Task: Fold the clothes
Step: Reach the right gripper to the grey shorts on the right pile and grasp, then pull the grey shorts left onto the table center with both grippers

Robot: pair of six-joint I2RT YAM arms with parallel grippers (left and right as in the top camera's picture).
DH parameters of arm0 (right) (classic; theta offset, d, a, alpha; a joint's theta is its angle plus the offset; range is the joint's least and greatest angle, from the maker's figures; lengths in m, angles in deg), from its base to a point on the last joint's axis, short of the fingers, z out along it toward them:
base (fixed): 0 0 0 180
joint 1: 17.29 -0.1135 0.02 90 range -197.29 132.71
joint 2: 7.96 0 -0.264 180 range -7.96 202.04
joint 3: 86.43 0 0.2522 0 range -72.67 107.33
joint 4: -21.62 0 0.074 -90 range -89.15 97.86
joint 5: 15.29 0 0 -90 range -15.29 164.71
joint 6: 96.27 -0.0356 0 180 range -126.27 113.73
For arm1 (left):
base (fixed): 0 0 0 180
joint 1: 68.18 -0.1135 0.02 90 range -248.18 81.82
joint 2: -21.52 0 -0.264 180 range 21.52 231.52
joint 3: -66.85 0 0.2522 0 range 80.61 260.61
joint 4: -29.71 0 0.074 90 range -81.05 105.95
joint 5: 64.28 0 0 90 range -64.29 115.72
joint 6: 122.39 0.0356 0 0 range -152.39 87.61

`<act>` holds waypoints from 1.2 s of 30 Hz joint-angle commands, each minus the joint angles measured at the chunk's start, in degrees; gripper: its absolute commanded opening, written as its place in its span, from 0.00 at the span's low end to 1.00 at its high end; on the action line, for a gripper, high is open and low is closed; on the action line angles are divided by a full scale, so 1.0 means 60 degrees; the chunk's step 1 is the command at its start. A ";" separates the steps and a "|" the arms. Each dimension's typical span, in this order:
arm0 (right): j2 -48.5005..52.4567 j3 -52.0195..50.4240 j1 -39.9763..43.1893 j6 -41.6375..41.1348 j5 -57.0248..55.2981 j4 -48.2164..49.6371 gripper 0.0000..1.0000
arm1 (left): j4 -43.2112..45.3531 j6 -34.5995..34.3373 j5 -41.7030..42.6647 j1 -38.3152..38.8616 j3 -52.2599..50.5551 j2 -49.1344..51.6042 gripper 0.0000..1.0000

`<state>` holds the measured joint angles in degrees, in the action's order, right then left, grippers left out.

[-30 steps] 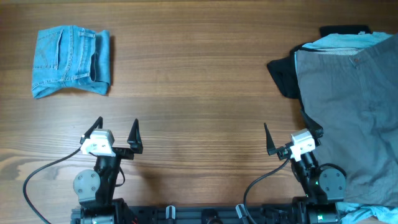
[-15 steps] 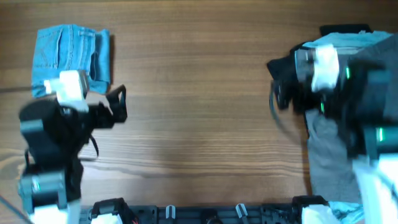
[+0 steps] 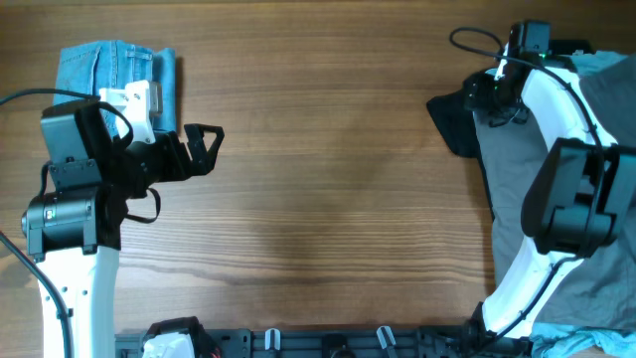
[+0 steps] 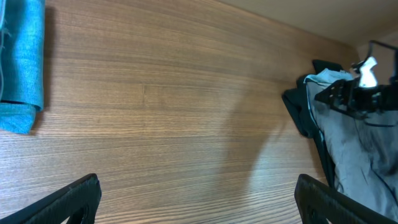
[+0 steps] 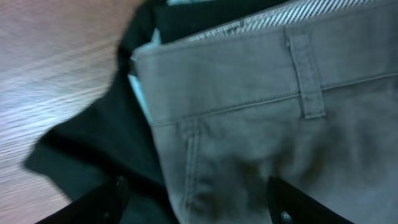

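Observation:
The grey shorts (image 3: 556, 249) lie in a pile at the right of the table, over a black piece (image 3: 452, 119) and a pale-blue piece (image 3: 606, 65). My right gripper (image 3: 484, 97) is open over the pile's top left corner. In the right wrist view its fingers (image 5: 199, 202) straddle the grey waistband (image 5: 249, 93) with a belt loop, the black piece (image 5: 93, 143) to the left. Folded light-blue denim shorts (image 3: 109, 70) lie at the far left. My left gripper (image 3: 204, 147) is open and empty beside them, above bare wood (image 4: 193, 205).
The wooden table (image 3: 328, 179) spreads between the two arms. The left wrist view shows the denim's edge (image 4: 22, 62) at the left and the garment pile with my right arm (image 4: 354, 99) at the right. The arm bases stand at the front edge.
Both arms have risen from their rest pose at the front edge. The left gripper swung out beside the denim shorts; the right reached to the far corner of the grey shorts.

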<state>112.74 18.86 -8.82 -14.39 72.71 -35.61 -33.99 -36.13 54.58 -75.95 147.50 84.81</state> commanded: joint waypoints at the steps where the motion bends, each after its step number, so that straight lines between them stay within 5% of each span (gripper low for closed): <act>1: 0.0208 0.0073 -0.0015 -0.0189 -0.0452 0.0098 0.66 | 0.0000 -0.0022 0.0219 0.0044 0.0182 0.0018 1.00; 5: 0.0415 -0.0259 0.0000 -0.0244 -0.0794 -0.0448 0.57 | -0.0102 -0.0022 0.0222 0.0044 0.0182 0.0018 1.00; 7: 0.0419 -0.0357 0.0007 -0.0437 -0.1534 -0.0484 0.35 | -0.0117 -0.0022 0.0219 0.0044 0.0182 0.0018 1.00; 8: 0.0401 -0.0346 0.0007 -0.0423 -0.1723 -0.0474 0.04 | -0.0117 -0.0022 0.0219 0.0044 0.0182 0.0018 1.00; 13: -0.0525 0.0557 0.0339 -0.0335 -0.1446 -0.0849 0.04 | -0.0113 -0.0022 0.0219 0.0044 0.0182 0.0018 1.00; 18: -0.3377 0.0991 0.0168 0.0361 0.1931 -0.0590 0.04 | 0.0361 -0.0040 0.0219 -0.0153 0.0255 -0.0364 1.00; 20: -0.4524 0.0991 -0.0670 0.0357 0.2900 -0.0699 0.04 | 0.0652 -0.0452 0.0215 -0.0448 0.0357 -0.0849 1.00; 24: -0.5064 0.0976 -0.5056 0.0266 0.3279 -0.1067 0.05 | 0.1035 -0.0455 -0.0543 -0.1042 0.0361 -0.2106 1.00; 25: -0.4867 0.0976 -0.6127 0.0127 0.3275 -0.1129 0.07 | 0.1035 -0.0455 -0.0874 -0.1104 0.0361 -0.2361 1.00; 27: -0.4346 0.0976 -0.8364 0.0044 0.3217 -0.1089 0.54 | 0.1078 -0.0455 -0.1490 -0.1147 0.0361 -0.2841 1.00; 29: -0.4339 0.0994 -0.9311 -0.0525 0.1188 -0.1104 0.80 | 0.1107 -0.0455 -0.1756 -0.1144 0.0364 -0.3056 1.00; 33: -0.5712 0.1300 -0.7701 -0.2124 -0.0317 -0.1082 0.86 | 0.1071 -0.0452 -0.1231 -0.0597 0.0364 -0.1996 1.00; 36: -0.6728 0.1300 -0.5431 -0.3220 0.0270 -0.1126 0.86 | 0.1180 -0.0452 -0.1206 0.1490 0.0364 0.1027 1.00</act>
<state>77.29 24.85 -49.23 -27.20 73.12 -42.25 -27.65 -38.69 46.56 -75.28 149.56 78.45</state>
